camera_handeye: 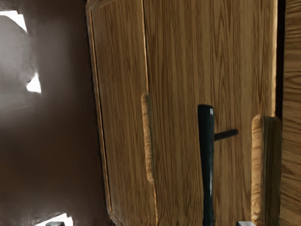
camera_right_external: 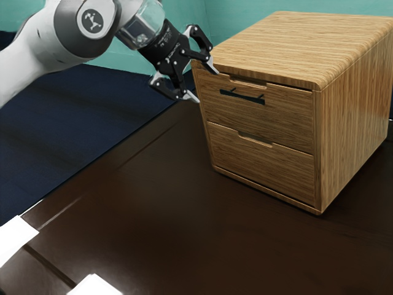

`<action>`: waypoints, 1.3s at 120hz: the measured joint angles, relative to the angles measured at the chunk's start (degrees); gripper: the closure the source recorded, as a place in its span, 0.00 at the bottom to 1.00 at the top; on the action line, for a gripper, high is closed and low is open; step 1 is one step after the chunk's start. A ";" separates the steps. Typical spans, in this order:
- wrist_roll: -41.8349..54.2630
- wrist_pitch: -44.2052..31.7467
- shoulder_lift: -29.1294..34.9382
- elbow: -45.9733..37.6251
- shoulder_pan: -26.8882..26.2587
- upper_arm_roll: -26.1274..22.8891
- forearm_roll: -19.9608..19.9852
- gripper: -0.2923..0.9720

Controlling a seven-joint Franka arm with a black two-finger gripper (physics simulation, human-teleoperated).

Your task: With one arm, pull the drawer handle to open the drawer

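A wooden two-drawer cabinet stands on the dark table. Its top drawer carries a black bar handle and looks shut flush with the front. My black gripper hovers just off the cabinet's front corner at the exterior view's left, level with the top drawer. Its fingers stand apart with nothing between them, so it is open, a short way from the handle's near end. In the wrist view the handle runs across the drawer front ahead of the hand.
The lower drawer has a recessed wooden pull and is shut. A dark blue floor and teal wall lie behind. White patches sit at the table's near corner.
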State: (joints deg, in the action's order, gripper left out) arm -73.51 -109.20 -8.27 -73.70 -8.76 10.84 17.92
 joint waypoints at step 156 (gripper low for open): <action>9.12 -12.92 -6.80 -2.06 -3.74 3.22 2.64 0.75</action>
State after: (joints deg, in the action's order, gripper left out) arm -64.39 -122.12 -15.07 -75.76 -12.50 14.06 20.55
